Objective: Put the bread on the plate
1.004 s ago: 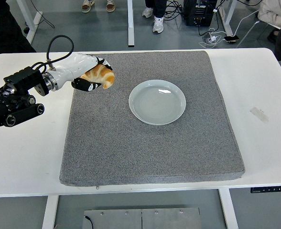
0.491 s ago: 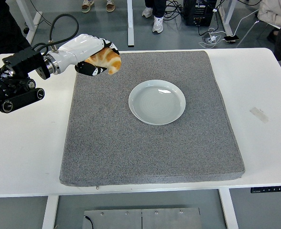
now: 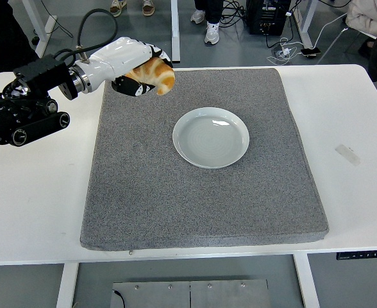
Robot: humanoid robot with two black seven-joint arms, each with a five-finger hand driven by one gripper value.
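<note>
Golden, curved bread [image 3: 154,74] gripped in left robot hand [image 3: 137,67], held above rough grey mat [image 3: 201,192]. Round, smooth plate [image 3: 210,137] well apart.

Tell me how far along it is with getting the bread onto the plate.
The pickup looks done: the left hand is closed on the croissant and holds it in the air over the far left corner of the grey mat. The carry is in hand. Left to do: bring it over the plate, which has nothing on it, and set it down there.
</note>
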